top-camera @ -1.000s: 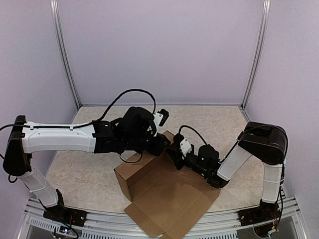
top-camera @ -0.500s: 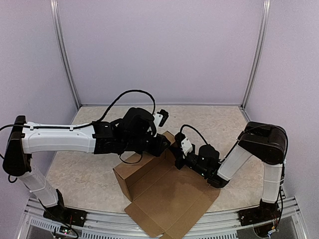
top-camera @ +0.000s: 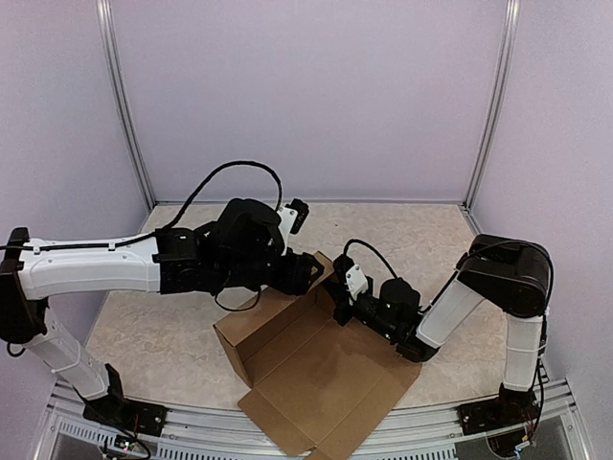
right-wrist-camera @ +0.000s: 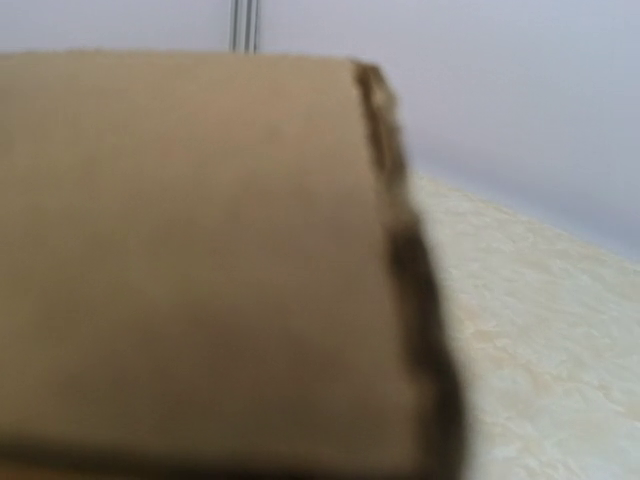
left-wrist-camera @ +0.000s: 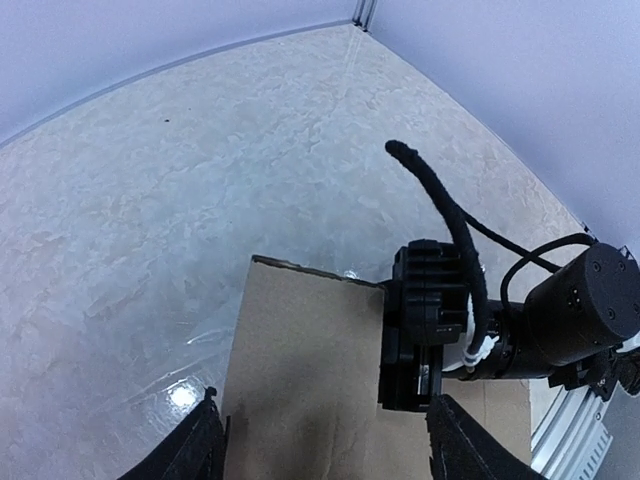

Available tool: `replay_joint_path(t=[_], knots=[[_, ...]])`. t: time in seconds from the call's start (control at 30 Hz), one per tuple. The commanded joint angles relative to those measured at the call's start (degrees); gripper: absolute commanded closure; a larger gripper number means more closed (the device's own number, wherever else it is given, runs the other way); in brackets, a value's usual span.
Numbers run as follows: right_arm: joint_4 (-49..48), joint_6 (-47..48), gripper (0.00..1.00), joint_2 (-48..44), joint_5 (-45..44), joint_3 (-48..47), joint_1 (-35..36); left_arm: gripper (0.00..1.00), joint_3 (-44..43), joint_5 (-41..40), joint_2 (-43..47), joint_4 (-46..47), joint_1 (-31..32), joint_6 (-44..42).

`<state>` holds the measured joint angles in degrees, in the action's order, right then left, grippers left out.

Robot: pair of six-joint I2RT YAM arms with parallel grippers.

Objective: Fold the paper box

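**Task object.** The paper box point(top-camera: 321, 369) lies on the table point(top-camera: 421, 240), in the middle of its near half, between the two arms. It is partly formed:
- A side wall stands upright along its left side.
- A panel rises at its far corner.
- The wide base and flaps lie flat and reach the near edge of the table, where one corner overlaps the metal rail point(top-camera: 192, 422).

**Left arm.** The left gripper point(top-camera: 303, 272) reaches in from the left and sits at the far corner of the box. Its jaws are open. In the left wrist view the two fingers point(left-wrist-camera: 206, 446) stand well apart with the raised panel between them. Whether either finger touches the cardboard cannot be told.

**Right arm.** The right gripper point(top-camera: 338, 289) reaches in from the right to the same far corner, just beside the left gripper. Its jaws are closed on the right edge of the raised panel. In the left wrist view its black body meets that edge. In the right wrist view blurred brown cardboard fills most of the frame at close range, with the pale marbled table surface to the right.

**Cabling.** A black cable point(top-camera: 225, 174) loops above the wrist of the left arm.
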<state>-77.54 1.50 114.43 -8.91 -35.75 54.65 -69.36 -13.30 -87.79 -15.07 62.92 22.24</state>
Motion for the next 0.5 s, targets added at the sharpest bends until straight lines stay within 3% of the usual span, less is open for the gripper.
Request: replay_joint_path(t=[0.0, 0.13, 0.37, 0.47], knots=[[-14.11, 2.71, 1.00, 0.95, -1.94, -0.41, 0.59, 0.31, 0.49, -4.99, 6.44, -3.99, -0.54, -2.23], [-13.10, 3.24, 1.00, -0.68, -1.26, 0.19, 0.54, 0.26, 1.33, -8.15, 11.09, -6.60, -1.40, -3.61], [-3.10, 2.72, 1.00, -5.74, 0.41, -0.22, 0.59, 0.25, 7.74, -7.76, 19.73, -6.54, -5.63, -2.72], [6.92, 3.47, 1.00, -10.25, 1.05, -2.81, 0.50, 0.25, 9.76, -7.47, 23.09, -6.91, -6.82, -2.47]])
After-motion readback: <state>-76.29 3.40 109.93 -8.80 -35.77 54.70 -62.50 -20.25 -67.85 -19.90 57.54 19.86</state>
